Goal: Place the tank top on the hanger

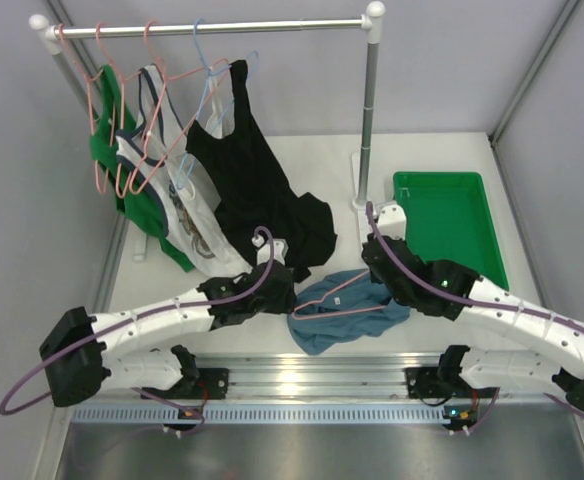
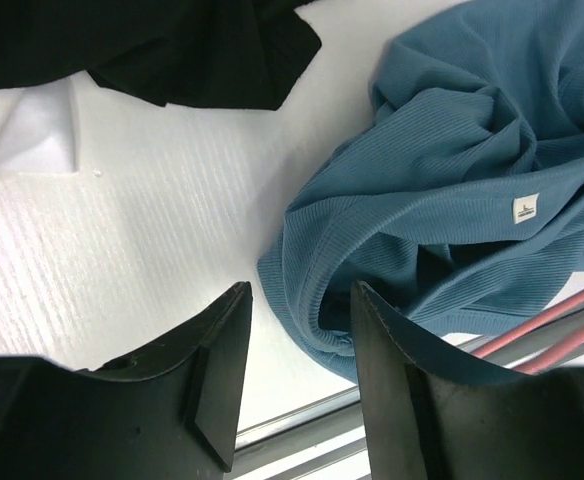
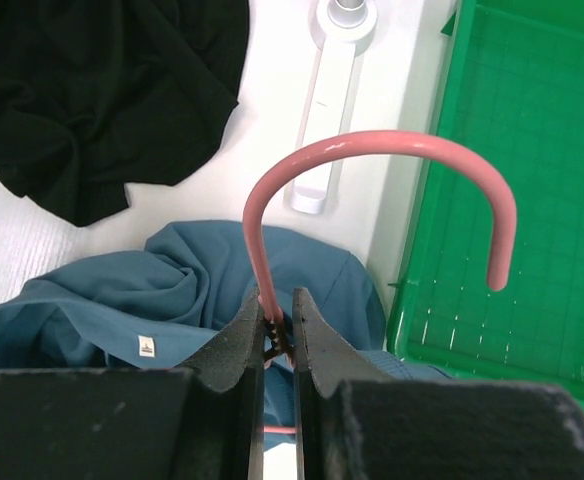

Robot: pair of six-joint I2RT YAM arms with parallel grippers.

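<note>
The dusty blue tank top (image 1: 322, 335) lies crumpled on the table between the two arms, its small white label (image 2: 525, 208) facing up. The pink wire hanger (image 3: 372, 145) rests over it. My right gripper (image 3: 278, 310) is shut on the hanger's neck just below the hook, and the hook arches toward the green tray. The hanger's lower bar runs over the tank top's middle. My left gripper (image 2: 300, 300) is open just above the table, with a rolled edge of the tank top (image 2: 322, 320) against its right finger.
A green tray (image 1: 442, 215) sits at the right. The clothes rack's pole (image 1: 370, 120) and white base (image 3: 322, 110) stand behind the tank top. A black top (image 1: 262, 190), a green top (image 1: 107, 150), a printed white top and spare hangers hang at the back left.
</note>
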